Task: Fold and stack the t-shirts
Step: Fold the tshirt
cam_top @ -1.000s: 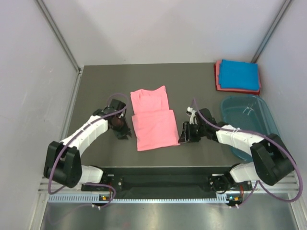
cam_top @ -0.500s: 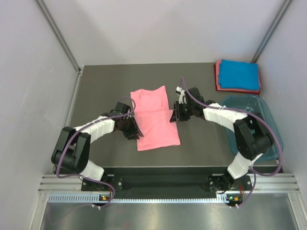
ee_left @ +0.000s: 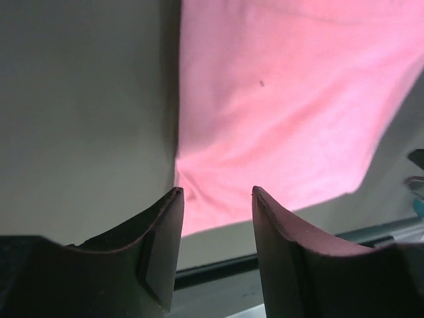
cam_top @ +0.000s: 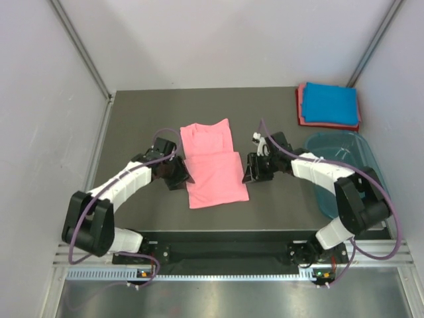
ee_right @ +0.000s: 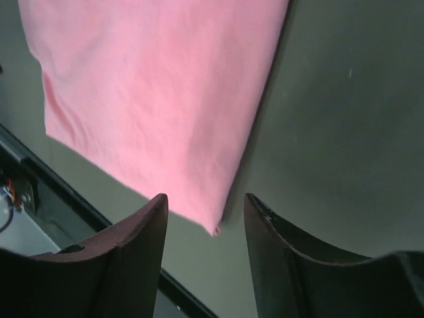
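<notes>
A salmon-pink t-shirt (cam_top: 212, 163) lies partly folded in the middle of the table, its near part doubled over. It fills the upper part of the left wrist view (ee_left: 291, 99) and of the right wrist view (ee_right: 159, 93). My left gripper (cam_top: 180, 173) is open and empty at the shirt's left edge. My right gripper (cam_top: 253, 171) is open and empty at the shirt's right edge, near its front right corner. A folded bright blue shirt (cam_top: 330, 103) lies on a folded reddish-pink shirt (cam_top: 301, 109) at the back right.
A translucent teal plastic tub (cam_top: 344, 169) stands at the right, just past my right arm. The table's dark front edge (cam_top: 225, 233) runs below the shirt. Grey walls close in both sides.
The right gripper went back along the shirt's right edge, then came nearer again. The left gripper swung in to the shirt's left edge. The shirt lies the same.
</notes>
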